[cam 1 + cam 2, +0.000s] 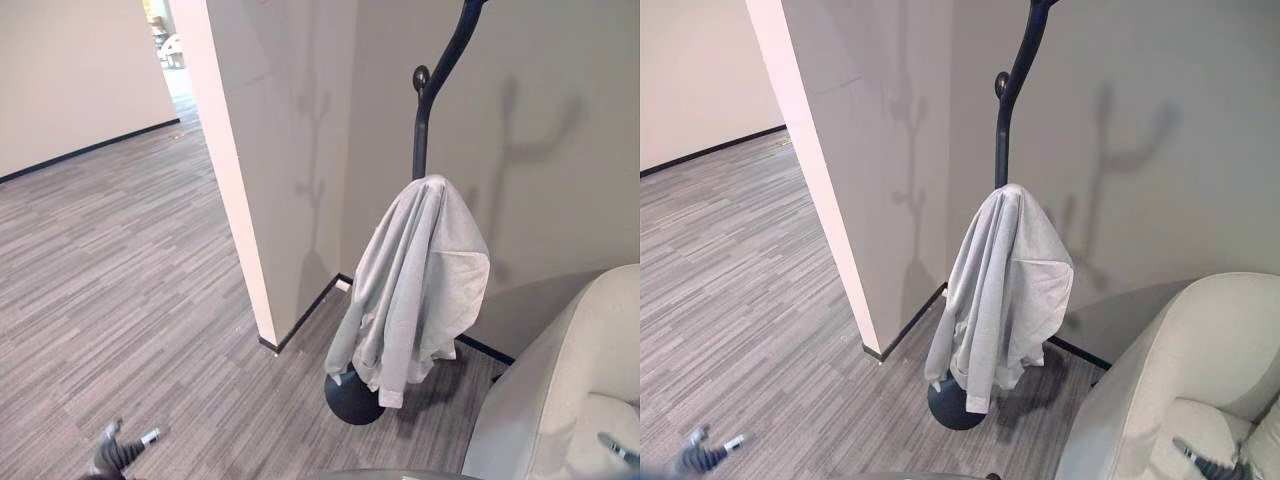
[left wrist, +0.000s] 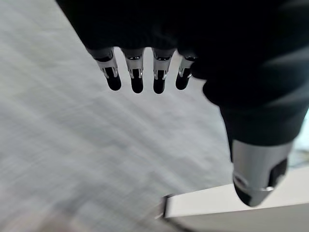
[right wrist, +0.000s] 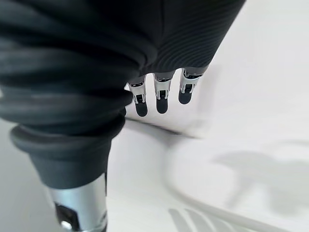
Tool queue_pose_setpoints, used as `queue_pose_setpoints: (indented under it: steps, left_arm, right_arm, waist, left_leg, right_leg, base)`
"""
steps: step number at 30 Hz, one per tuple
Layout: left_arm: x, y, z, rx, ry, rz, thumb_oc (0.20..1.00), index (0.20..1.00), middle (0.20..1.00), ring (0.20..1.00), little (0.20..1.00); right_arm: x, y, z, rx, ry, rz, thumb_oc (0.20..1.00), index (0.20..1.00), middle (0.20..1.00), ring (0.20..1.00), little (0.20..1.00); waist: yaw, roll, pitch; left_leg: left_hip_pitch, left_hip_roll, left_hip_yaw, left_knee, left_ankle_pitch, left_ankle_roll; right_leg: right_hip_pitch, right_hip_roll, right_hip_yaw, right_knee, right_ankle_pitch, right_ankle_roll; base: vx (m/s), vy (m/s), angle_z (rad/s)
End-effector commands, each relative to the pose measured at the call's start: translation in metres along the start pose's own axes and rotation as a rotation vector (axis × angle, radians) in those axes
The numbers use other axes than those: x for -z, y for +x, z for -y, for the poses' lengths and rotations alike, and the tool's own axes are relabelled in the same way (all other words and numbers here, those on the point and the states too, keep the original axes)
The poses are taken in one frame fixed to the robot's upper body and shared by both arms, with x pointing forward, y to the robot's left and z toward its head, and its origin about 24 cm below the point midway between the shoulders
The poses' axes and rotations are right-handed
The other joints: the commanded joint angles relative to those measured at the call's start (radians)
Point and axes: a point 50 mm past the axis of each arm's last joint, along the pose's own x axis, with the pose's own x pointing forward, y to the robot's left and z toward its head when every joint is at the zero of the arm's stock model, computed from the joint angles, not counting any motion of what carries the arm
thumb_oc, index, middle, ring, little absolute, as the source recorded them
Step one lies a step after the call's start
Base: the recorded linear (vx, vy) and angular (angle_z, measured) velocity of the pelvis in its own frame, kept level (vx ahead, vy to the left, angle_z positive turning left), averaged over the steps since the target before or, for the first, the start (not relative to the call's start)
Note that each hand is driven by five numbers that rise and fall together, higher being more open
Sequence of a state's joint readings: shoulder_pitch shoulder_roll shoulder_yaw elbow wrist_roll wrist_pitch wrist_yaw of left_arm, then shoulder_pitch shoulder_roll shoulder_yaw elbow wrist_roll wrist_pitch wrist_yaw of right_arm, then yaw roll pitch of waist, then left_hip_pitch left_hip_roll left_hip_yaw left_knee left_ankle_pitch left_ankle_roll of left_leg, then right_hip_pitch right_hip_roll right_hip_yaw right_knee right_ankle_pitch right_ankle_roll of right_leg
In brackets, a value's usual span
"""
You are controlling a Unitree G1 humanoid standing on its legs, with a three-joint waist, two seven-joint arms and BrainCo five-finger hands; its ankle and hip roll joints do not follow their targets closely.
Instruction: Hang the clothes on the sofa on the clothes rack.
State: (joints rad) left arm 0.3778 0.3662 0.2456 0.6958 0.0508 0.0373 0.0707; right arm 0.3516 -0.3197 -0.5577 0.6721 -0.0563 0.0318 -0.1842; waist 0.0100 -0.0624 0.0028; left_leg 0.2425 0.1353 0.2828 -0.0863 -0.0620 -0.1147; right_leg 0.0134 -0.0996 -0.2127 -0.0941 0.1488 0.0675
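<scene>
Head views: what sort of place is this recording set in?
Probably an office lounge or lobby corner, though it could be a home. A black clothes rack with a grey garment draped on it stands by a pale sofa, on grey striped carpet, with a corridor opening behind.

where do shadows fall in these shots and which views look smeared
Left eye view: the clothes rack casts a soft branching shadow on the wall to each side of it, and the grey shirt darkens the floor behind the base. Left wrist view: the floor past the left hand is streaked with motion blur. Right wrist view: the right hand throws a soft shadow on the pale sofa.
</scene>
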Motion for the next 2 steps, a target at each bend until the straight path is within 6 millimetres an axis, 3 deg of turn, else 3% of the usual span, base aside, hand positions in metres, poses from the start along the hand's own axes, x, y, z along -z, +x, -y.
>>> queue_pose_setpoints:
  steps: [1,2]
  left_arm:
    - [-0.038,0.008,0.031,0.134,-0.082,0.137,1.000,1.000,1.000,1.000,1.000]
    - [-0.029,0.007,0.039,0.167,-0.083,0.105,1.000,1.000,1.000,1.000,1.000]
  right_arm:
    - [-0.018,0.012,-0.015,-0.106,0.097,0.042,1.000,1.000,1.000,1.000,1.000]
    - [-0.007,0.009,-0.021,-0.138,0.091,0.001,1.000,1.000,1.000,1.000,1.000]
  waist:
    - [-0.006,0.065,0.050]
    - [-0.008,0.065,0.048]
  left_leg:
    - [-0.112,-0.014,-0.068,-0.001,0.065,0.045]
    - [-0.114,-0.013,-0.068,-0.001,0.065,0.044]
  right_leg:
    - [0.064,-0.038,-0.048,0.007,-0.011,0.014]
    - [0.062,-0.039,-0.047,0.007,-0.010,0.014]
  base:
    - [0.00,0.000,0.00]
    - [-0.01,-0.006,0.04]
